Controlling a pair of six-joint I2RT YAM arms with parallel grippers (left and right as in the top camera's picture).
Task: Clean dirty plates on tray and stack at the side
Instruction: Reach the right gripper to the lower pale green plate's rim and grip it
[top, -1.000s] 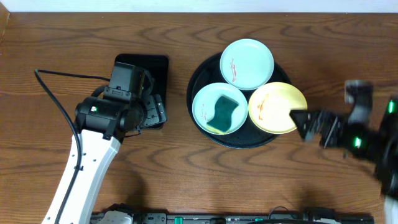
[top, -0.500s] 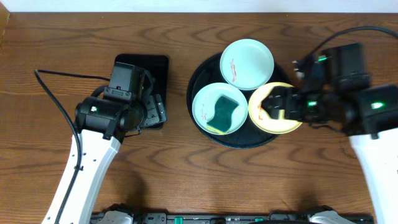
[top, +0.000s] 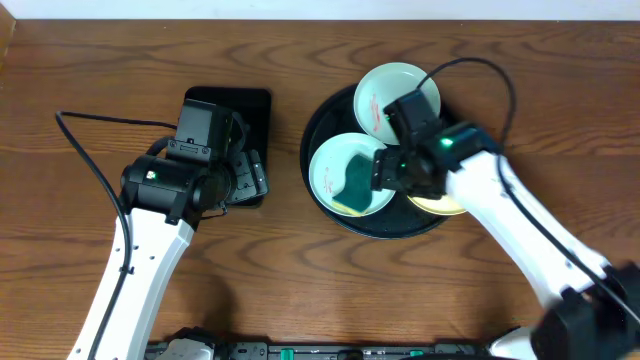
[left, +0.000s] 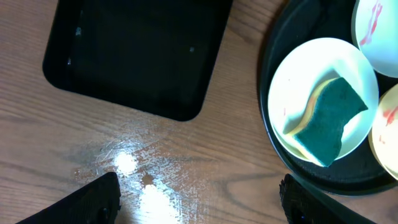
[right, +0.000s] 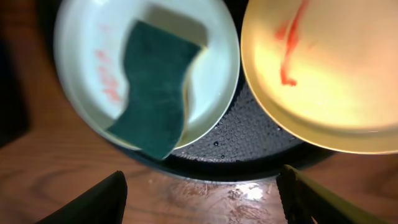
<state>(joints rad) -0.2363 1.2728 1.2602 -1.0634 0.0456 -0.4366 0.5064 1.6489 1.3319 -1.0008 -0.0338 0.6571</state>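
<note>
Overhead: the tray (top: 322, 118) sits right of the counter's (top: 100, 60) middle, toward its far edge. It carries the rear mint plate (top: 380, 85), the front mint plate (top: 328, 165) with a green sponge (top: 352, 182) on it, and the yellow plate (top: 440, 207), mostly hidden under the right arm (top: 500, 210).

Left wrist: the left jaws stand released and empty above bare counter, near a corner of the rectangular tray (left: 137, 56).

Right wrist: the right jaws are spread wide, gripping nothing, over the tray's near rim. Red smears mark both plates below.

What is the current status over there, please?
Left gripper open, empty, by small tray. Right gripper open, empty, over round tray. Three plates on it, smeared; sponge in one mint plate.
</note>
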